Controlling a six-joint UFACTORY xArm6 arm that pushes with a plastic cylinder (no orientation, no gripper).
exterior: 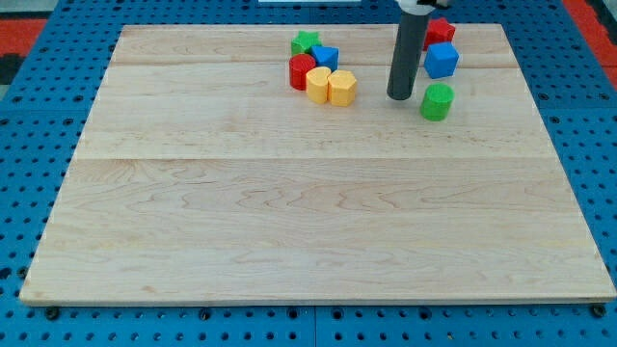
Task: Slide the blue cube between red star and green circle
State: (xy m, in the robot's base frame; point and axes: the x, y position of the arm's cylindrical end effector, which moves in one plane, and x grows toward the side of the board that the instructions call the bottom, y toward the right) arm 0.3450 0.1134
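Note:
The blue cube (442, 60) sits near the view's top right, just below the red star (440, 30) and above the green circle (437, 101). It touches or nearly touches the red star; a small gap separates it from the green circle. My tip (400, 96) rests on the board just left of the green circle and below-left of the blue cube, touching neither. The rod hides part of the red star's left side.
A cluster stands at the top centre: a green star (306, 41), a blue block (326, 57), a red cylinder (302, 71), a yellow heart-like block (318, 85) and a yellow hexagon-like block (342, 88). The wooden board (289, 212) lies on a blue pegboard.

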